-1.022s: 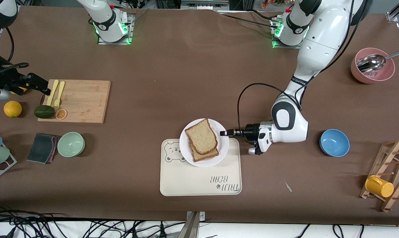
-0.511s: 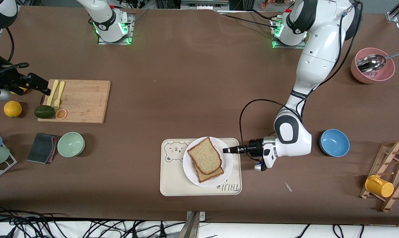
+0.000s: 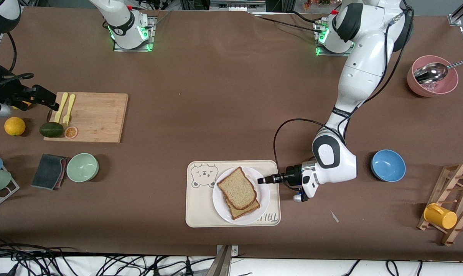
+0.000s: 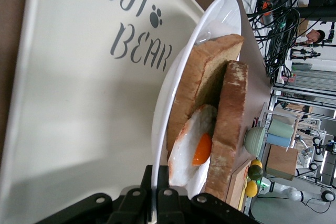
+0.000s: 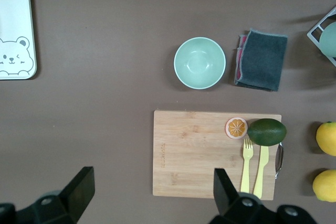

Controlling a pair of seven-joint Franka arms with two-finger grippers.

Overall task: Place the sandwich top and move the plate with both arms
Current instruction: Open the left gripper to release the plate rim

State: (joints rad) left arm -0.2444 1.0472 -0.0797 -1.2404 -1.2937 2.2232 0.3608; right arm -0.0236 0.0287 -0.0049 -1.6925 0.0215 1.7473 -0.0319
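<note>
Lower centre of the front frame: plate (image 3: 262,193) resting on the cream bear tray (image 3: 204,207), carrying the sandwich top (image 3: 236,188) stacked on a darker slice (image 3: 250,208) – in the left wrist view, a fried egg (image 4: 193,148) wedged between the two slices. Left gripper (image 3: 262,180) just beside it toward the frame's right, low over the tray, clamped on the plate's rim, arm running up to its base at the upper right. Right gripper (image 3: 51,105) at the far left edge of the front frame, waiting above the end of the wooden cutting board (image 3: 97,117), fingers (image 5: 79,188) spread wide apart and holding nothing. On the board – a yellow fork and knife, an avocado (image 3: 51,129) and an orange slice (image 3: 71,132). Below the board in the frame, a mint bowl (image 3: 82,167) beside a dark cloth (image 3: 49,171). Blue bowl (image 3: 388,165) on the surface at mid right, near the left arm's elbow.
</note>
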